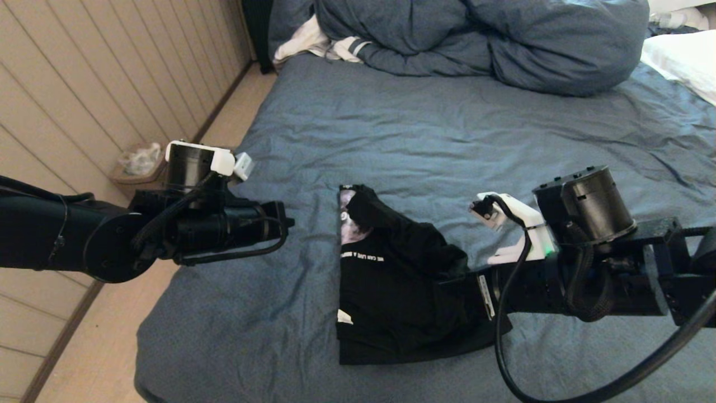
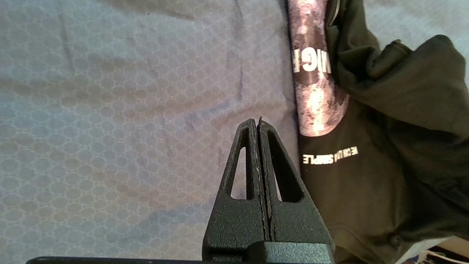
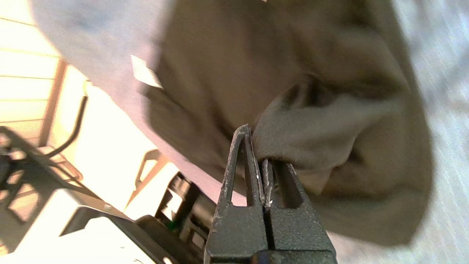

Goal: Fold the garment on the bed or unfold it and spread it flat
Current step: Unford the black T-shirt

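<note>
- My left arm reaches in from the left at the near-left edge of the bed (image 1: pixel 447 129), partly over the floor beside the mattress.
- My left gripper (image 2: pixel 258 123) hangs over bare blue-grey sheet with its two fingers pressed flat together and nothing between them. It sits just beside the garment's left edge, not touching it as far as I can see.
- The garment (image 1: pixel 403 285), a black T-shirt, lies bunched and partly doubled over on the near middle of the bed, between my two arms.
- Along its left edge a strip of the pale moon graphic (image 2: pixel 315 95) shows, with part of the white lettering (image 2: pixel 329 157) beneath it; the rest facing up is plain black.
- A fold of black cloth is heaped over the upper part of the shirt, and a small white label (image 1: pixel 344 318) shows near its lower left corner.
- My right gripper (image 3: pixel 256 146) is at the shirt's right side, low on the cloth. Its fingers are closed on a fold of the black fabric, which bulges out just past the tips.
- My right arm comes in from the right across the near part of the mattress, its black cable looping down in front.
- Farther back, a bunched blue-grey duvet (image 1: pixel 503 39) lies across the head of the bed, with a white striped cloth (image 1: pixel 319 42) at its left end.
- At the far right edge sits a white pillow (image 1: pixel 685 61).
</note>
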Robot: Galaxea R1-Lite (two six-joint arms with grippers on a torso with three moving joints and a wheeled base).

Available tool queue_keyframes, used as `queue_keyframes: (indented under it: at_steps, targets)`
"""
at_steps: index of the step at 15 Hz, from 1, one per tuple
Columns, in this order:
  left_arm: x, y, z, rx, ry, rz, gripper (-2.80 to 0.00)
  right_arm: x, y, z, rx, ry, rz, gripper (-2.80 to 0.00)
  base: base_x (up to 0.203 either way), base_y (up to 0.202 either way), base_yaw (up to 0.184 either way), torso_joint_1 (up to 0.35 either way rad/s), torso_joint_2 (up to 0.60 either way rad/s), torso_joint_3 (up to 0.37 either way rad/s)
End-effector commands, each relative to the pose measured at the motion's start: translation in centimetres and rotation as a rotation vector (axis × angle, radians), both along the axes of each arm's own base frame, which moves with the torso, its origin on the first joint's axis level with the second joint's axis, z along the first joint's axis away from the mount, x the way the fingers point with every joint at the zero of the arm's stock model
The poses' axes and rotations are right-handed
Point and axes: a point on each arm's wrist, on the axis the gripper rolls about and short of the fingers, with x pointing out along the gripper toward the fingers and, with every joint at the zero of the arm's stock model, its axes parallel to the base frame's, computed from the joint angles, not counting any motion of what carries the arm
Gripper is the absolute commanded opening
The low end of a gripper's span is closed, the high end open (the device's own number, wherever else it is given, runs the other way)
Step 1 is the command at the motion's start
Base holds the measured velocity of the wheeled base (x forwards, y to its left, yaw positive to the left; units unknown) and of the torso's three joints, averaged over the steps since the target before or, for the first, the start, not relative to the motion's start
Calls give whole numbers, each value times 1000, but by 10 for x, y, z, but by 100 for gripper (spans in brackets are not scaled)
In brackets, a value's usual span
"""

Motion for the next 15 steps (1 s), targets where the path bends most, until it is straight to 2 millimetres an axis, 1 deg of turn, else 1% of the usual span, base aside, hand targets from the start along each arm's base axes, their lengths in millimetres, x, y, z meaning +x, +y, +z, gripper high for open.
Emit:
queue_keyframes:
  at_steps: [1, 4, 6, 7, 9, 10, 12, 13, 15]
  targets:
    - [-1, 2, 6, -11, -16, 4, -280, -1, 15, 11, 23, -28, 50, -280, 0, 0, 0, 0, 0, 0]
    - [-3, 12, 19, -28, -52, 32, -280, 0, 48, 24, 53, -67, 134, -280, 0, 0, 0, 0, 0, 0]
    - [-5, 23, 29, -43, -81, 55, -280, 0, 67, 41, 75, -93, 181, -280, 0, 0, 0, 0, 0, 0]
    - [-6, 26, 32, -46, -88, 57, -280, 0, 76, 49, 80, -99, 202, -280, 0, 0, 0, 0, 0, 0]
    - [-7, 25, 28, -41, -76, 54, -280, 3, 97, 62, 91, -111, 239, -280, 0, 0, 0, 0, 0, 0]
    - [-7, 26, 26, -38, -68, 54, -280, 8, 107, 66, 95, -114, 250, -280, 0, 0, 0, 0, 0, 0]
    - [-10, 25, 21, -32, -50, 48, -280, 19, 128, 61, 87, -102, 266, -280, 0, 0, 0, 0, 0, 0]
    - [-15, 25, 18, -27, -39, 40, -280, 23, 136, 58, 88, -101, 271, -280, 0, 0, 0, 0, 0, 0]
    - [-28, 21, 9, -19, -16, 9, -280, 30, 145, 55, 90, -101, 273, -280, 0, 0, 0, 0, 0, 0]
